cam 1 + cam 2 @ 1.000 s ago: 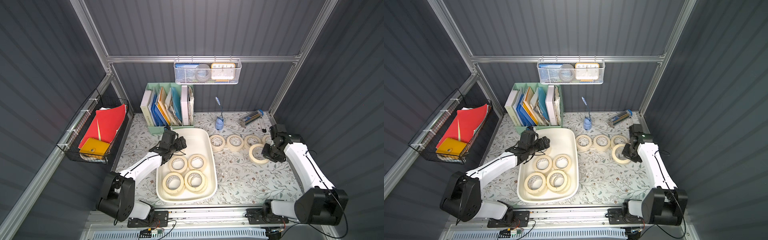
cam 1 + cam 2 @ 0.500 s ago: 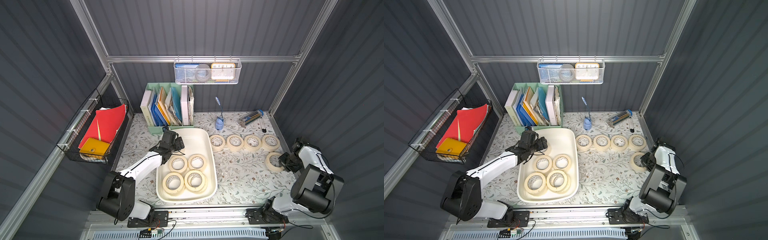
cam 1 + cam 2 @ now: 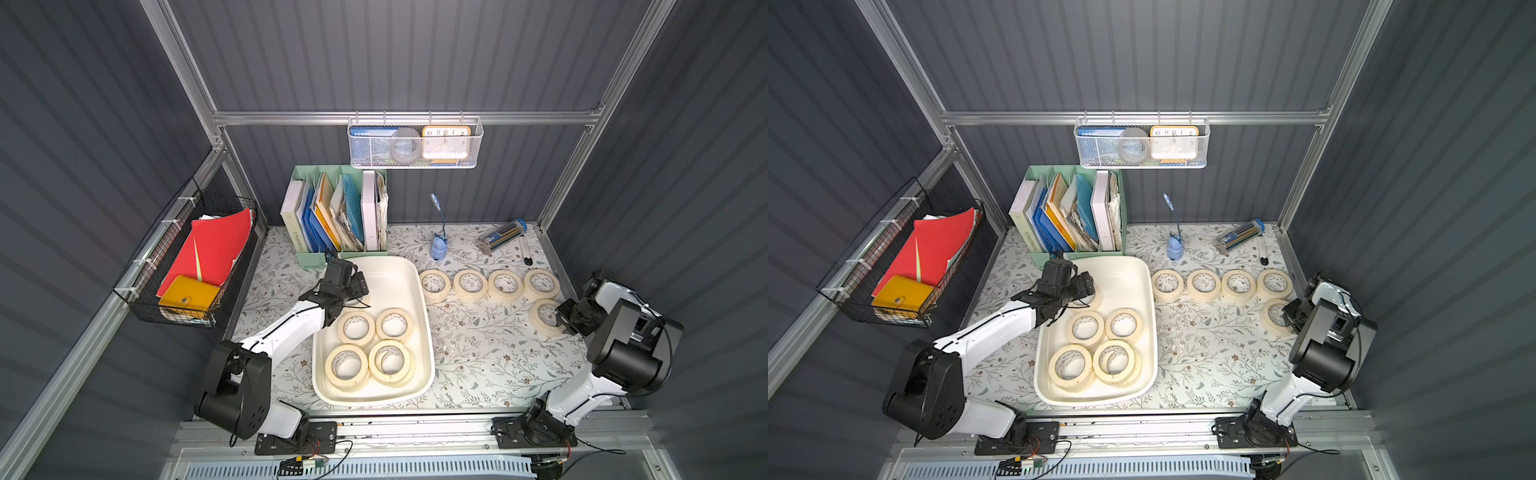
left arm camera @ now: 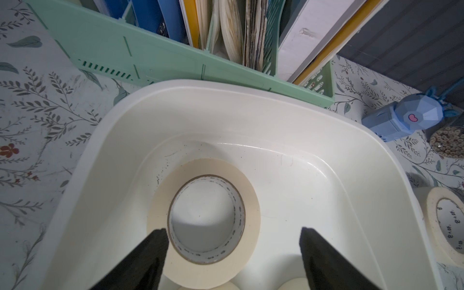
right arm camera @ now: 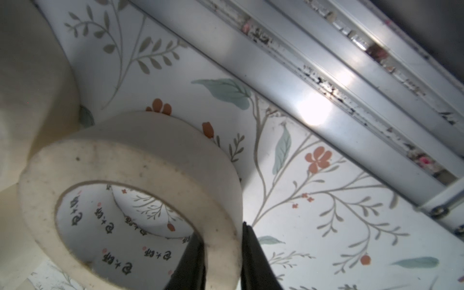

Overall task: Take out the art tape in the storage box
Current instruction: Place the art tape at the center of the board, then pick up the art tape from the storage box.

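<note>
Presently art tape [image 5: 130,160] is being pinched by right gripper [image 5: 220,229]; left gripper [image 4: 232,230] being held wide-open over storage box [image 4: 226,88].

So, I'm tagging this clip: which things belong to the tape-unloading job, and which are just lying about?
Job: storage box; art tape, inside and out; left gripper; right gripper.
Lying about: file organiser; mesh basket; black wire rack; blue lamp; pencil tube.
</note>
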`<state>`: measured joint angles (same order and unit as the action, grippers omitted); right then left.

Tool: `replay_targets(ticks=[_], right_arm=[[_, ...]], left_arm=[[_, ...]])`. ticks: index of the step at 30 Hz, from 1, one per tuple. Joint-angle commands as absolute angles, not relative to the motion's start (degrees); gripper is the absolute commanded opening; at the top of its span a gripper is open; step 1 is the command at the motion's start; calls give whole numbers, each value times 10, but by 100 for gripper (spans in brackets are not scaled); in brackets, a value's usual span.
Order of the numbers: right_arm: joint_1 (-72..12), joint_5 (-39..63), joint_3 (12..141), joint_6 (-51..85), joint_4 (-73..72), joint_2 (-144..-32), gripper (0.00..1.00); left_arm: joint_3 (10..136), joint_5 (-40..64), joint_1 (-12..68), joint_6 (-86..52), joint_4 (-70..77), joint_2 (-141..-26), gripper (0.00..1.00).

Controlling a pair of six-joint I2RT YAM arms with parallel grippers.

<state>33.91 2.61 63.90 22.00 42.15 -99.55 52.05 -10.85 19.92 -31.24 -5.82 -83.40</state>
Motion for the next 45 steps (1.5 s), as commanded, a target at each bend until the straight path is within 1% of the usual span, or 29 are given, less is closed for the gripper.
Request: replay_targets(ticks=[1,2,4,6,8,11,14,18,22,25,27,31,40,43,45], right_arm=[[336,14,642,216,389,-1010,0],[335,10,639,215,389,-1006,10],[334,2,632,208,390,-992,40],[332,-7,631,207,397,-971,62],[327,-13,633,204,405,-944,71],[294,-40,644,191,436,-892,72],[220,-71,656,178,479,-841,72],[119,-56,674,179,527,-801,72],[24,-48,702,191,572,-800,72],[-37,-55,716,201,590,-807,72],[-63,-57,723,206,594,-813,72],[-89,-59,736,210,591,-828,72],[-96,-57,758,205,587,-847,72],[-102,-54,758,205,588,-848,72],[-110,-52,758,206,591,-847,72]], left_arm=[[533,-121,199,-306,-86,-825,88],[532,-121,199,-307,-88,-825,88],[533,-122,199,-308,-93,-823,88],[535,-121,199,-308,-98,-824,88],[537,-119,199,-307,-102,-829,88],[542,-118,199,-308,-107,-837,88],[550,-118,199,-307,-111,-854,84],[577,-116,192,-294,-136,-893,83],[578,-50,152,-294,-120,-913,83],[583,-38,130,-290,-129,-917,83],[594,-41,127,-282,-150,-924,81],[609,-37,122,-276,-185,-946,80],[575,-37,120,-293,-210,-954,78],[573,-35,120,-289,-210,-974,77],[574,-25,120,-289,-197,-991,73]])
